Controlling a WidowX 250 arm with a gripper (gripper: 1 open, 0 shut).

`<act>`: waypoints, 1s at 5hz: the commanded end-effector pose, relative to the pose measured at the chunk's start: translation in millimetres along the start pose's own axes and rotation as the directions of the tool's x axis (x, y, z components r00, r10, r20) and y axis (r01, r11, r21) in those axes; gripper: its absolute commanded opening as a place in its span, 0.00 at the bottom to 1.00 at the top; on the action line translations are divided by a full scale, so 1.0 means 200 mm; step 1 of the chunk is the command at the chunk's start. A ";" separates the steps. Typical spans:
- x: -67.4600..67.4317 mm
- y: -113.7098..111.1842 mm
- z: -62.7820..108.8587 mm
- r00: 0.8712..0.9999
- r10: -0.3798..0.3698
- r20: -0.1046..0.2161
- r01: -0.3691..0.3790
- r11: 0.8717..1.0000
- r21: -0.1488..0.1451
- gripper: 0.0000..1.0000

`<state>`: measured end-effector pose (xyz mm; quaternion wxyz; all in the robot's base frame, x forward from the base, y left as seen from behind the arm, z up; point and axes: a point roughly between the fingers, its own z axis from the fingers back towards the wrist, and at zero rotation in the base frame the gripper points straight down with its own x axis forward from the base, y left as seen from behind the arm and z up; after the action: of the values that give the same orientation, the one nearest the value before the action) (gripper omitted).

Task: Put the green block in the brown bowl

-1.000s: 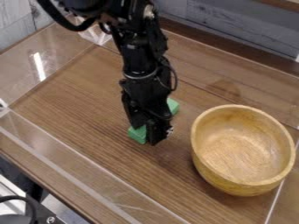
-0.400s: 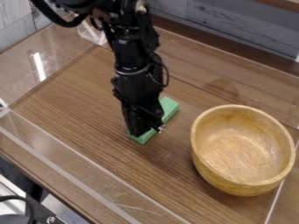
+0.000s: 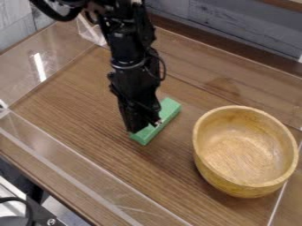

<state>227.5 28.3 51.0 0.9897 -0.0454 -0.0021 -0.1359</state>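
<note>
The green block (image 3: 162,117) lies flat on the wooden table, pointing diagonally from front left to back right. My gripper (image 3: 139,126) points straight down with its fingers together, at the block's left long edge and covering part of it. Most of the block shows to the right of the fingers and still rests on the table. Whether the fingers pinch the block's edge is hidden. The brown bowl (image 3: 245,150) stands to the right of the block with nothing in its hollow, well apart from the gripper.
Clear plastic walls (image 3: 71,181) border the table (image 3: 83,97) at its front and left. A grey panelled wall (image 3: 236,22) runs along the back. Bare wood lies between the block and the bowl.
The fingers have closed. The gripper has shifted slightly left in the picture, so more of the green block shows. The block has stayed where it was.
</note>
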 end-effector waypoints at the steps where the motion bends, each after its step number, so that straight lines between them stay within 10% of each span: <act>1: 0.05 0.04 0.10 0.997 -0.002 0.073 -0.001 0.999 0.037 0.00; 2: 0.06 0.05 0.10 0.997 -0.003 0.079 0.000 0.999 0.040 1.00; 5: 0.08 0.08 0.07 0.995 0.003 0.096 -0.007 0.999 0.045 1.00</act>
<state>237.7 35.6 53.0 0.9899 -0.0380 -0.0283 -0.1337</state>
